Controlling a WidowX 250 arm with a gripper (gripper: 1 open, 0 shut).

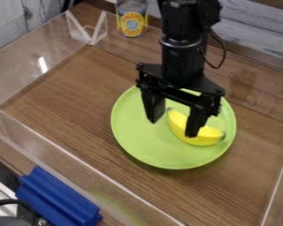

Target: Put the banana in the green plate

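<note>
We see the gripper [177,113] in the middle of the frame, pointing straight down over the green plate [141,146], and its two dark fingers [150,104] stand wide apart with nothing between them. The banana [201,134] lies flat inside the plate, in its right part, just beside the right finger and partly behind it; we cannot tell if the finger touches it. The plate sits on the wooden table [61,97], a little right of the centre.

We judge that the placing step is finished, because the banana rests on the plate and the hand is empty. What the next move calls for, in our opinion, is a straight lift upward with the jaws kept wide, so that no finger pushes the banana toward the rim on the right.
</note>
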